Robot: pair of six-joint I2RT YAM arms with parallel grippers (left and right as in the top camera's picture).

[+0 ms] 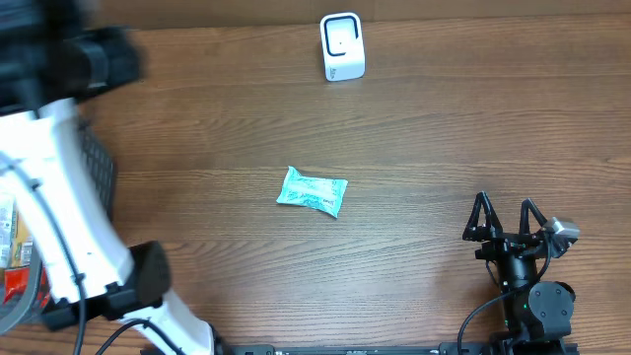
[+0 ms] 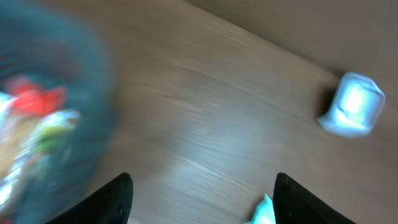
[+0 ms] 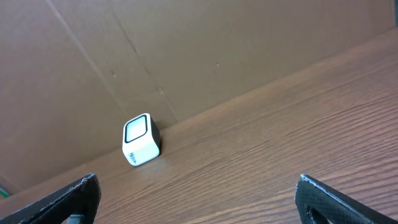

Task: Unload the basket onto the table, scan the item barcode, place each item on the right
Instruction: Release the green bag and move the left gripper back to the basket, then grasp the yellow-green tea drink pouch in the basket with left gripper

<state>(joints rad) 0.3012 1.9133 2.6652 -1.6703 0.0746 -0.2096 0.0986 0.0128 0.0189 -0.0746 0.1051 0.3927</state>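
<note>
While the teal packet (image 1: 313, 191) lies ungripped, left hand (image 2: 205, 199) part open, right hand (image 1: 505, 219) wide, both empty, scanner (image 1: 342, 46) beyond it.

Crinkly, glossy plastic packet (image 1: 313, 191) on matt wood-grain table (image 1: 444, 128).

The small teal crinkled plastic packet (image 1: 313, 191) lies mid-way across the brown wooden table (image 1: 444, 128). The white boxy plastic scanner (image 1: 342, 46) stands behind it (near the far edge). The black two-finger right gripper (image 1: 504, 203) sits well apart to the packet's right, nearer the front.
</note>
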